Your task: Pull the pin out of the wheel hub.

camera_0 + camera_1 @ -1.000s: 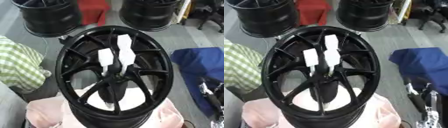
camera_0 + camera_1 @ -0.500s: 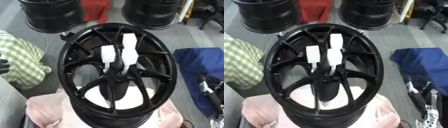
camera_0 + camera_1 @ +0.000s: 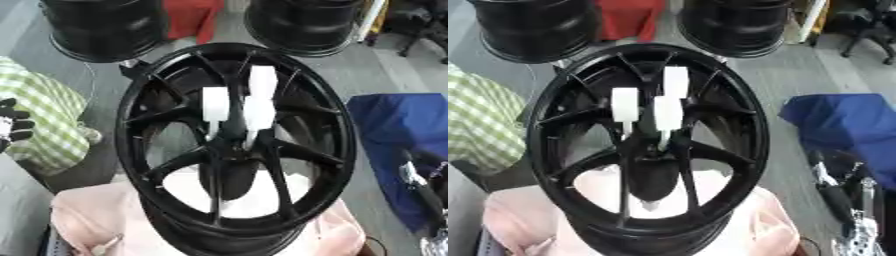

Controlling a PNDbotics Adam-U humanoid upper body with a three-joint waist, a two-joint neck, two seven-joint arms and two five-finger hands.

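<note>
Left eye view: left hand [image 3: 12, 125] at the left edge, dark fingers curled, nothing visibly held; higher in frame than half a second ago, though the whole picture has shifted. Right of that hand, well apart: black wheel hub [image 3: 166, 90] on pink cloth [image 3: 79, 220], three white-handled pins [image 3: 214, 104] upright at its centre.

Right eye view: right arm [image 3: 837, 200] at lower right, fingers not discernible. Pins seated, unchanged.

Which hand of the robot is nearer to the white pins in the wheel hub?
Neither is clearly nearer. The left hand shows at the left edge, level with the white pins; the right hand is low at the right edge.
</note>
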